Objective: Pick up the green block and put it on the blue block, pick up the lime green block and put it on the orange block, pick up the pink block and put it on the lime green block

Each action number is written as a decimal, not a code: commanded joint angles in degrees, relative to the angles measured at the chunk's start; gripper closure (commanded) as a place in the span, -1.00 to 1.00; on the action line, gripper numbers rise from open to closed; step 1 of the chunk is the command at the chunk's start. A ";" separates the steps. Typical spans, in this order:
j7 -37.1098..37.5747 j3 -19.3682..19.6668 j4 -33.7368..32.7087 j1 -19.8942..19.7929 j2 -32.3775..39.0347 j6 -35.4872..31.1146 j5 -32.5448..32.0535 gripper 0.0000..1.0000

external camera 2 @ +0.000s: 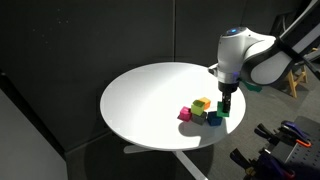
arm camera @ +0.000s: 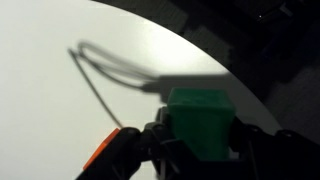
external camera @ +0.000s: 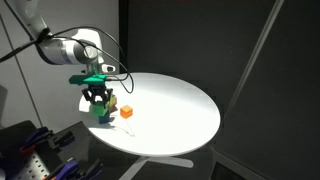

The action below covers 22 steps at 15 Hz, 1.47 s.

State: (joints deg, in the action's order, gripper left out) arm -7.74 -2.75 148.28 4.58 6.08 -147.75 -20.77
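Several blocks: grouped close to one edge of the round worktop [external camera 2: 140,100].
Claw [arm camera: 200,142]: fingers set against both sides of the green block [arm camera: 200,115], apparently gripping it.
Green block: low over the worktop, by that edge; whether it rests on anything is unclear.
Orange block [external camera: 127,111]: just beside the claw, inward from the edge.
Pink block [external camera 2: 184,114]: near the lime green block [external camera 2: 203,103], along the same edge.

wrist view | green block [arm camera: 203,120] blurred | claw [arm camera: 200,146] dark, blurred | orange block [arm camera: 102,163] partly hidden by claw
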 commanded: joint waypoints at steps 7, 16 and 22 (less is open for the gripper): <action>-0.48 0.50 -0.31 -0.38 0.65 -1.25 -1.45 -1.00; -1.13 0.05 -0.06 -0.31 -0.81 -0.20 0.16 -1.00; -1.50 -0.90 -0.36 0.03 -3.95 1.95 2.98 -1.00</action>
State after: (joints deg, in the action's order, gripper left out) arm -7.74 -2.92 147.95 4.63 5.02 -147.93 -20.12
